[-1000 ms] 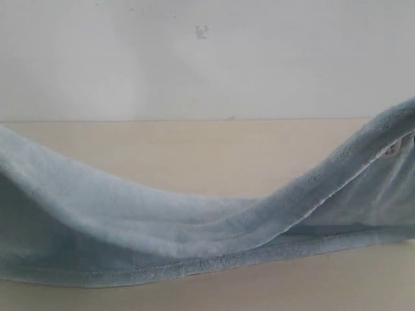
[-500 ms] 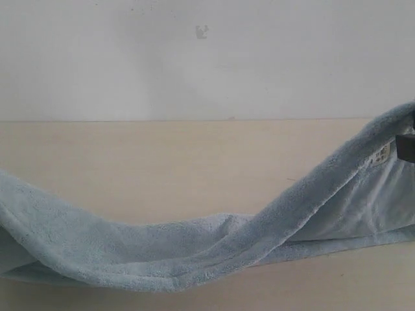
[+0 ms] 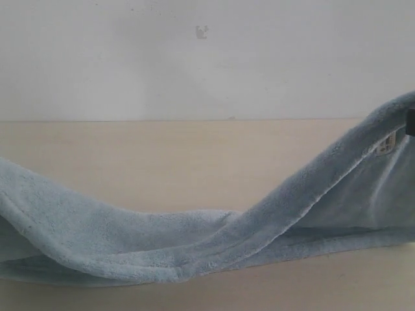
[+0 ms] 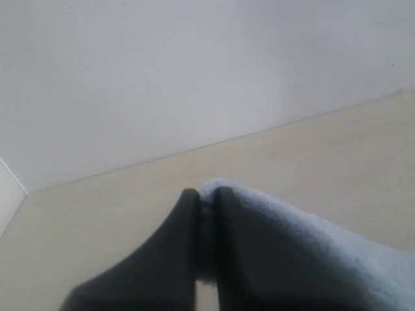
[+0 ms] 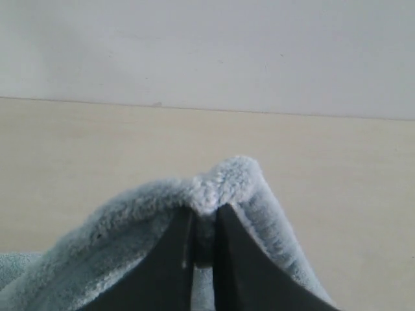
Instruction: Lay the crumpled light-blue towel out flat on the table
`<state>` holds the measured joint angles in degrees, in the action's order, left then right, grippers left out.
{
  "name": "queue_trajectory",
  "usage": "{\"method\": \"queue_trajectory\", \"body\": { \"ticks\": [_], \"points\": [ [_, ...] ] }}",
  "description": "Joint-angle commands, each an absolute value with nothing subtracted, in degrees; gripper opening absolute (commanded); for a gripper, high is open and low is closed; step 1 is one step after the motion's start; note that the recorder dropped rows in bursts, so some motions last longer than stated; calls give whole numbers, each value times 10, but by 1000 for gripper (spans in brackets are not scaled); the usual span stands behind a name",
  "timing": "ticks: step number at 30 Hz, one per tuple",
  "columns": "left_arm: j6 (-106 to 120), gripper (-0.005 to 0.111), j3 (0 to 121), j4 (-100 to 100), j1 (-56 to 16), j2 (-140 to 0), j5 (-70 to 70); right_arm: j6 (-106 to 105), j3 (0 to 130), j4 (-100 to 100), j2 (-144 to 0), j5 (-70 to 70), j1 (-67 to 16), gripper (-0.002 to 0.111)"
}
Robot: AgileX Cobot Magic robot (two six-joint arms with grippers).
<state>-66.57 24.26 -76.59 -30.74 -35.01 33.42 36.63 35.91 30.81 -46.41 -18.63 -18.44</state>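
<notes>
The light-blue towel (image 3: 194, 240) hangs stretched across the exterior view, sagging in the middle onto the beige table (image 3: 181, 155) and rising at both ends. Its small white tag (image 3: 385, 144) shows near the raised right corner. My left gripper (image 4: 206, 201) is shut on a towel edge (image 4: 311, 240), lifted above the table. My right gripper (image 5: 205, 217) is shut on a bunched corner of the towel (image 5: 220, 181), also held off the table. In the exterior view only a dark bit of the right gripper (image 3: 410, 123) shows at the right edge; the left gripper is out of frame.
A whitish-grey wall (image 3: 207, 58) rises behind the table's far edge, with a small mark (image 3: 202, 32) on it. Bare table (image 3: 292, 285) runs in front of the towel and behind it.
The towel's left end dropped between the first two frames and has risen slightly since. The sagging middle shifted on the table; the right end stays raised.
</notes>
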Motion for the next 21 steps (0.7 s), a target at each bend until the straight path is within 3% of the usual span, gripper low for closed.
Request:
{"method": "queue_trajectory", "body": {
  "ticks": [1, 4, 9, 13, 15, 17, 19, 21],
  "points": [
    [-675, 5, 241, -726, -309, -347, 325, 354, 361, 308, -459, -232, -182, 0],
    [-707, 5, 241, -757, -309, -347, 309, 354, 361, 320, -459, -240, -182, 0],
    [-812, 5, 241, -977, -309, -347, 306, 354, 361, 370, -459, -150, -182, 0],
    [-915, 5, 293, -999, -309, -348, 412, 356, 400, 378, -459, -48, -182, 0],
    [-999, 5, 344, -999, -309, -340, 456, 361, 453, 378, -458, -82, -182, 0],
    [-971, 5, 385, -963, -309, -326, 402, 346, 503, 378, -452, -183, -182, 0],
    [-842, 5, 397, -911, -309, -321, 338, 277, 525, 379, -453, -308, -182, 0],
    [-634, 4, 396, -816, -309, -355, 393, 230, 526, 378, -478, -387, -182, 0]
  ]
}}
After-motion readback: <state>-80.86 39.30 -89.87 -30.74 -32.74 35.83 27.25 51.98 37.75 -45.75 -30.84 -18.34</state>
